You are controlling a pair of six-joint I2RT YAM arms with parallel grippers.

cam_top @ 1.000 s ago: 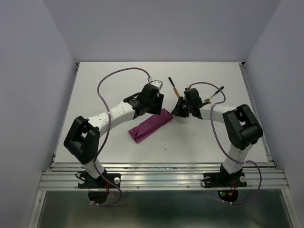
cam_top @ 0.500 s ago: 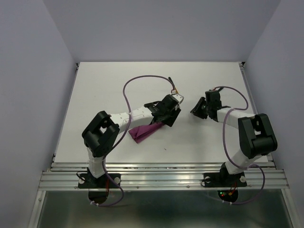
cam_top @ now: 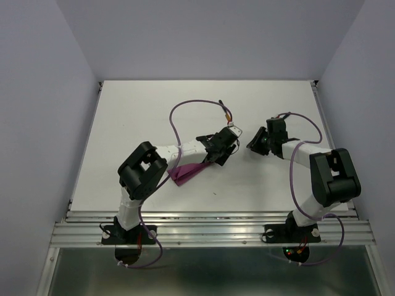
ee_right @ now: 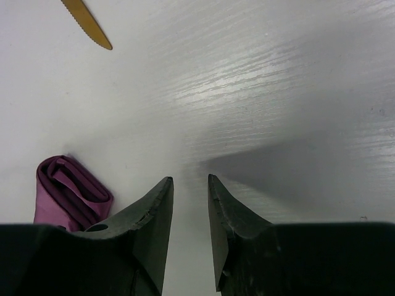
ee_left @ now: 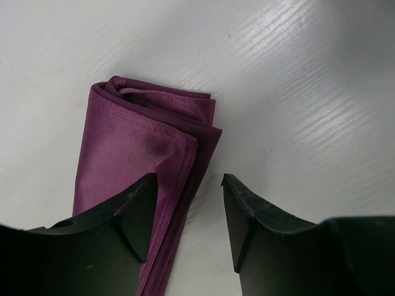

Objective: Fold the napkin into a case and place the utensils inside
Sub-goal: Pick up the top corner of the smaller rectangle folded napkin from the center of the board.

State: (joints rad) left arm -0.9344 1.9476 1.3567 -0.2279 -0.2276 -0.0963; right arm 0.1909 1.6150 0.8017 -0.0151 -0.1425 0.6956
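Looking down, we see a white table (cam_top: 136,117) closed in by pale lilac-grey walls (cam_top: 37,92), with a metal rail (cam_top: 210,229) along its near edge. Against a second ago, the left arm has swung right, over the far end of the napkin (cam_top: 187,173), and the right arm has drawn back to the right, away from it. The napkin, folded into a narrow strip, lies mid-table where it lay. The left gripper (ee_left: 188,180) stands wide at the strip's folded end, one finger over the cloth, gripping nothing. The right gripper (ee_right: 190,179) is narrowly parted and empty. A gold-bladed knife (ee_right: 86,23) lies on bare table well apart from the napkin. A purple cable (cam_top: 185,103) loops over the left arm, which hides the napkin's far end from above.
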